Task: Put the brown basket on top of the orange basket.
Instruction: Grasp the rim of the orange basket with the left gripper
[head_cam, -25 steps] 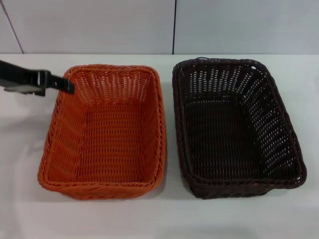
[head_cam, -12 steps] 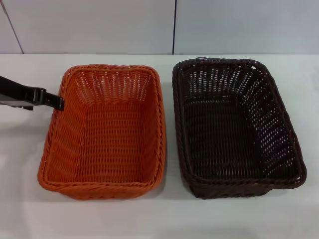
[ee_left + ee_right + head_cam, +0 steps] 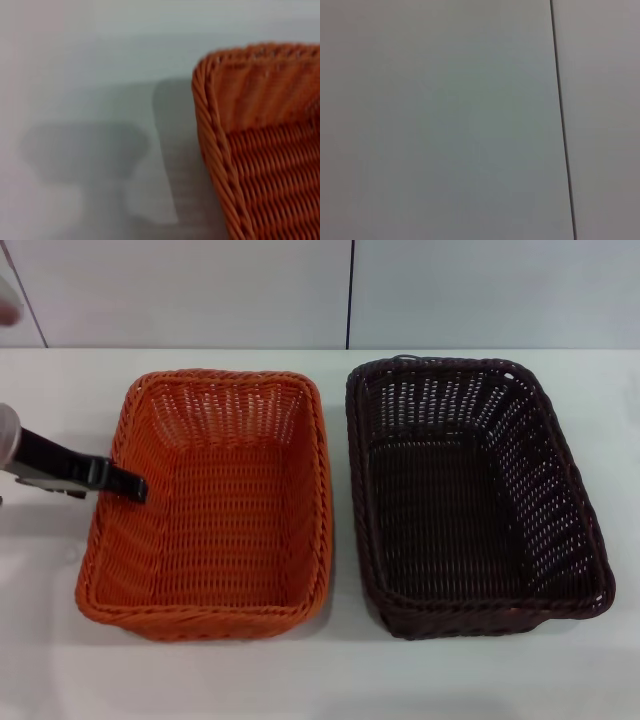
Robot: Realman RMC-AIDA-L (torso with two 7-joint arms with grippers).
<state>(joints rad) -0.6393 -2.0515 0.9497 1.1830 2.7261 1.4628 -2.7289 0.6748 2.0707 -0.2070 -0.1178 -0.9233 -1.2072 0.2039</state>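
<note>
The orange basket point(image 3: 225, 510) sits on the white table point(image 3: 40, 640), left of centre and upright. The brown basket point(image 3: 460, 500) stands right beside it with a narrow gap between them, also upright. My left gripper point(image 3: 135, 487) comes in from the left edge, and its dark tip reaches over the orange basket's left rim about halfway along. The left wrist view shows one corner of the orange basket point(image 3: 260, 150) and the gripper's shadow on the table. My right gripper is out of view, and the right wrist view shows only a pale panel with a dark seam.
A white wall with a vertical seam point(image 3: 350, 295) rises behind the table. Bare table surface lies in front of both baskets and to the left of the orange one.
My left gripper has travelled along the orange basket's left side from its far corner toward the near end. Its tip now sits over the left rim. Neither basket has moved.
</note>
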